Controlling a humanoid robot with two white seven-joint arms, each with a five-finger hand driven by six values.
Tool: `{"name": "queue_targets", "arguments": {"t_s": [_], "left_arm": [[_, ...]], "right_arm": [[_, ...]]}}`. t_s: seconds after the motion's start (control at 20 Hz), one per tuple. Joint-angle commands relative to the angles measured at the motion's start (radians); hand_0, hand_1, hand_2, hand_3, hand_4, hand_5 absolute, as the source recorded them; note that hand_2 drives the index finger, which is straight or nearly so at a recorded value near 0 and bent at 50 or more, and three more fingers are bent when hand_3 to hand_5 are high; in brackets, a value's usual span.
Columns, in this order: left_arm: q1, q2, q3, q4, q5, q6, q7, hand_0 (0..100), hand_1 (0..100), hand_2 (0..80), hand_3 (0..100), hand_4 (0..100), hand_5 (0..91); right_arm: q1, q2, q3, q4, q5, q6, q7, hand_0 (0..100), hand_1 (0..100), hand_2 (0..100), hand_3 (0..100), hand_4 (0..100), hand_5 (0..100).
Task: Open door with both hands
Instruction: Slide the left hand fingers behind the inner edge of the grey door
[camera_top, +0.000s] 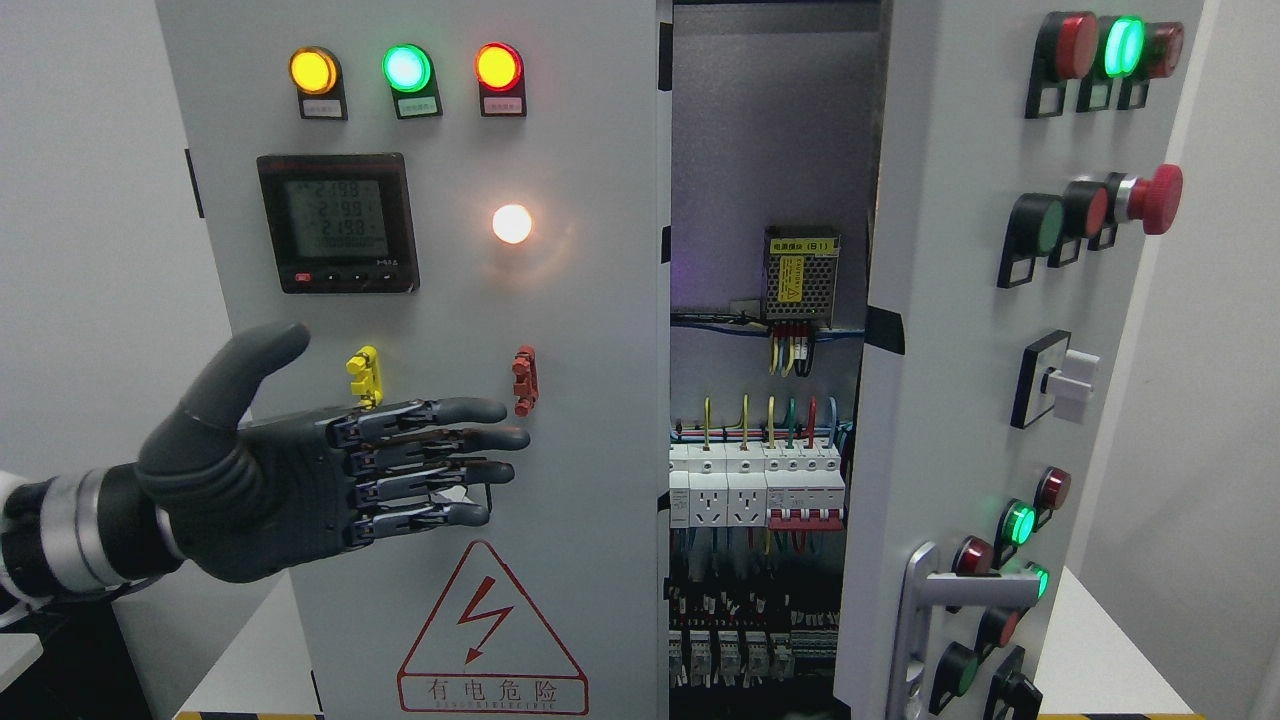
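Showing the left hand, fingers extended and empty, flat before the closed left door; the right door stands ajar, exposing wiring

The left hand hovers flat in front of the left door, below the meter and above the warning triangle. To its right the right door stands swung open, its handle low down. Between the doors, the breakers sit inside the cabinet, under the power supply.
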Motion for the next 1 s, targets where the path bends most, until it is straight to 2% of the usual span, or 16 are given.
{"name": "queue_targets", "arguments": {"t_s": [0.0,0.2,0.45,0.95], "left_arm": [[-0.043,-0.27,-0.131,0.13,0.014,-0.001,-0.002,0,0,0.0,0,3,0.0],[-0.045,-0.327,-0.095,0.13,0.023,0.0,-0.001,0,0,0.0,0,3,0.0],[-0.063,-0.376,-0.087,0.129,0.065,-0.003,0.004,0,0,0.0,0,3,0.0],[-0.079,-0.494,-0.042,0.175,0.066,-0.006,0.025,0,0,0.0,0,3,0.0]], "right_arm": [[0.0,0.0,0.0,-0.001,0.0,0.0,0.0,0,0,0,0,0,0],[0.0,0.0,-0.001,0.001,0.0,0.0,0.0,0,0,0,0,0,0],[0.0,0.0,0.0,0.001,0.0,0.0,0.0,0,0,0,0,0,0],[0.0,0.0,0.0,-0.001,0.0,0.0,0.0,0,0,0,0,0,0]]}}
